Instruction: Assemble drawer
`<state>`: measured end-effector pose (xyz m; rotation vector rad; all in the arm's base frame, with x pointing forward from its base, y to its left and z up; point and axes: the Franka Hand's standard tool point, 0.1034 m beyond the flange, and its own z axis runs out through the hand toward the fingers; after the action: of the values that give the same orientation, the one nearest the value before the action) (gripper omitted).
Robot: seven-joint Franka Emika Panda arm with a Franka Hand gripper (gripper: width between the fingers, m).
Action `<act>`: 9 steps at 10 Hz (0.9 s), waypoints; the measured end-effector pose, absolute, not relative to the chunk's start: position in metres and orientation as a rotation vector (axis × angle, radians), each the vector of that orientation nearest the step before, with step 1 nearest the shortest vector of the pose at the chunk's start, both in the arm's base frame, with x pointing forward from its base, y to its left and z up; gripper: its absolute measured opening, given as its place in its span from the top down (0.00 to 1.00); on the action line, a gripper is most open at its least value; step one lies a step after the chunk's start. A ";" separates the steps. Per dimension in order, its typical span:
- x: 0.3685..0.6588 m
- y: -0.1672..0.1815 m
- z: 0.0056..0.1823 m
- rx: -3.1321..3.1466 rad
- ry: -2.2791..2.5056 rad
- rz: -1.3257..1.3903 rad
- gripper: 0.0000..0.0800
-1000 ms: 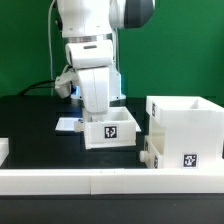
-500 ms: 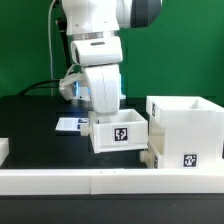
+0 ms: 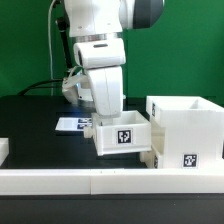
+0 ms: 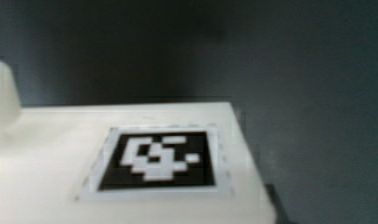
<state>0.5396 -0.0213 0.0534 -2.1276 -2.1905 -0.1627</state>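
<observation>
While the arm hangs over the table, we log the gripper point(image 3: 106, 112) low behind a small white tray point(image 3: 124, 135), apparently inside its open top; the fingertips are hidden by the tray wall, but the jaws are nearly closed, pinching it. This tray sits slightly tilted, its tagged face turned toward the exterior camera and a little toward the exterior view's right. Its long axis appears to run across the exterior view, though we cannot be sure. Its right edge is just beside, possibly touching, the casing point(image 3: 184, 128), a larger white box open at the top that stands at the exterior view's right. A second tagged piece point(image 3: 186, 160) shows low at the casing's front; we cannot tell its exact fit. Along the near edge runs the low white rail point(image 3: 60, 181), close under the tray. Open black table point(image 3: 30, 130) lies to the exterior view's left, with the marker board point(image 3: 72, 124) flat behind the tray. Wrist view: blurred, one tag point(image 4: 159, 158) on a white surface
</observation>
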 end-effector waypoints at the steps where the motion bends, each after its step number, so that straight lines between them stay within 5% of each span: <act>1: 0.538 -0.019 0.053 -2.123 -2.184 -0.153 0.94; 9: 0.539 -0.012 0.052 -2.119 -2.183 -0.153 0.94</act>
<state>0.5392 -0.0125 0.0516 -2.1186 -2.1831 -0.1532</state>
